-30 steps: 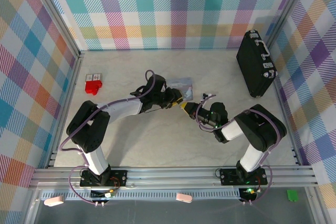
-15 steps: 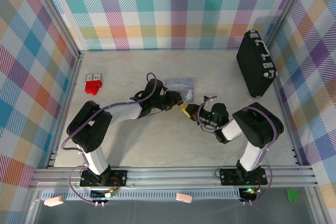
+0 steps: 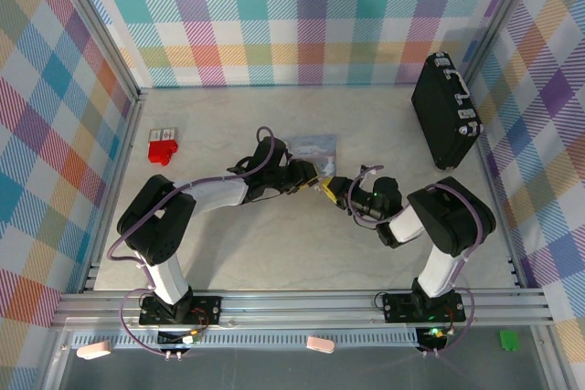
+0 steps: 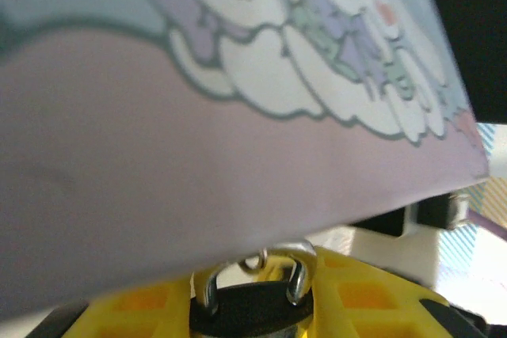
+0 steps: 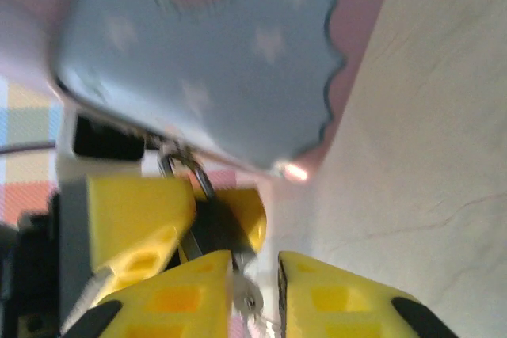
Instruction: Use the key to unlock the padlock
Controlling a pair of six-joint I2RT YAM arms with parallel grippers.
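The tiny black padlock (image 4: 249, 310), with its silvery shackle (image 4: 297, 263) on top, sits between the yellow fingers of my left gripper (image 4: 249, 302), which is shut on it. This happens mid-table, right beside the pale blue-grey tin (image 3: 313, 145). In the right wrist view the padlock (image 5: 212, 225) hangs under the tin's edge (image 5: 214, 53). A small silvery key (image 5: 250, 300) sticks out below the padlock. It lies between the yellow fingers of my right gripper (image 5: 253, 282), and a gap shows beside it. In the top view the left gripper (image 3: 316, 180) and the right gripper (image 3: 333, 191) meet tip to tip.
A large black briefcase (image 3: 445, 109) lies at the back right near the wall. A small red block (image 3: 163, 146) sits at the left by the frame. Plaid walls close in three sides, and bare table stretches in front of the arms.
The right gripper has drawn back slightly to the right. The left gripper has barely moved and is still at the tin's edge. The padlock has stayed in the left gripper.
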